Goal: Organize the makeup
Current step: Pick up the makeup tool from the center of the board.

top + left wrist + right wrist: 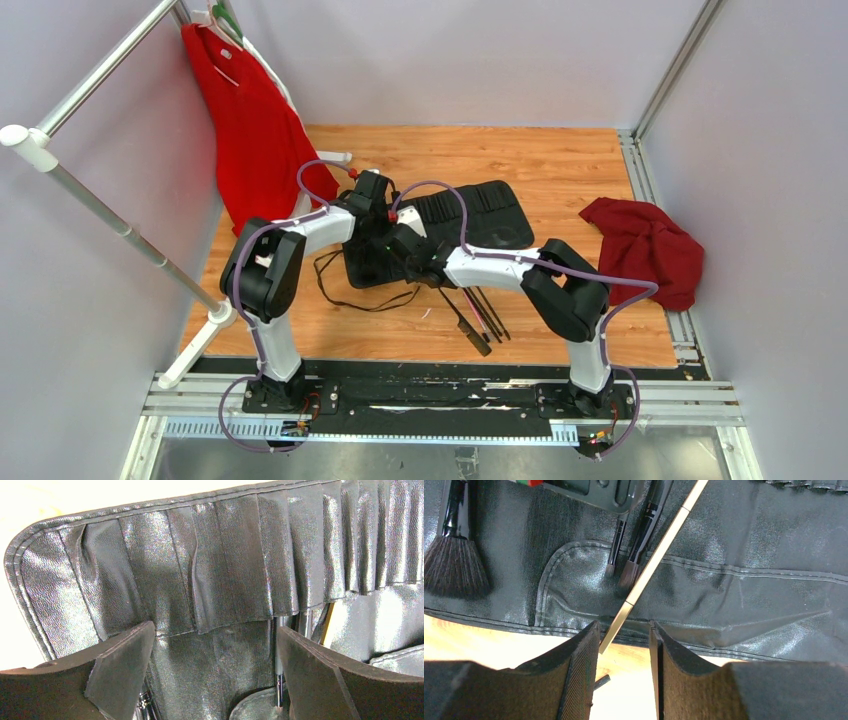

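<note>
Slotting a thin gold stick into the roll-up case is the step I'm judging to be in hand. My right gripper is hanging at the case's near edge, jaws apart, gap wider than the stick. The stick's tail is lying between them, brushing one finger only, so I'm reading it as released, not clamped. My left gripper is spread wide over the pockets, grasping nothing. A fluffy brush and two small brushes are lying on the case; loose brushes are waiting on the table near the right arm. Next I'm expecting to close my right gripper on the stick's tail.
</note>
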Controlling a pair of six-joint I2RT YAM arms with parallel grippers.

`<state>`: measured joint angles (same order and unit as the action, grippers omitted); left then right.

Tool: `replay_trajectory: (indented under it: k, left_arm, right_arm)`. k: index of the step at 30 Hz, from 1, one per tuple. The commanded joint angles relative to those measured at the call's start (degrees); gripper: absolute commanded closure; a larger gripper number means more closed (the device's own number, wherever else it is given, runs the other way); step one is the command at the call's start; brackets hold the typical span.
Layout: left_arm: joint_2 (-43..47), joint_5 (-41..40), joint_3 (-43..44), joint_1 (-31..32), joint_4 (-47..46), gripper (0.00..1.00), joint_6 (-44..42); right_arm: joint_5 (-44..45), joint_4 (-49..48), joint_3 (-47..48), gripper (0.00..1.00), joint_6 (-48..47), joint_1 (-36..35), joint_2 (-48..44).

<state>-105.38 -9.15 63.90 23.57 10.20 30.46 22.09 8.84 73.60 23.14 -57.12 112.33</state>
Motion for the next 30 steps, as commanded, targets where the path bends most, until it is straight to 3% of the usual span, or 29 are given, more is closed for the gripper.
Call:
replay_trajectory:
  k: [1, 5, 18, 30]
  left_arm:
    - [-1.1, 0.4, -1.1, -0.8, -1.0, 0.02, -0.1]
    - [-1.1, 0.4, -1.1, -0.8, -1.1, 0.02, -0.1]
    - [-1.4, 0.4, -1.1, -0.9, -1.1, 0.02, -0.1]
    - [-1.8, 0.5, -1.1, -0.9, -1.2, 0.02, -0.2]
  right_arm:
    - [2.6, 1.3, -0.4, 0.6, 1.1, 0.6, 0.1]
    - [2.5, 2.1, -0.7, 0.63, 1.0, 1.4, -0.2]
    - [2.6, 2.2, -2.9, 0.9, 1.0, 3.4, -2.0]
    - [0.7, 2.3, -2.1, 0.96, -3.4, 6.5, -3.8]
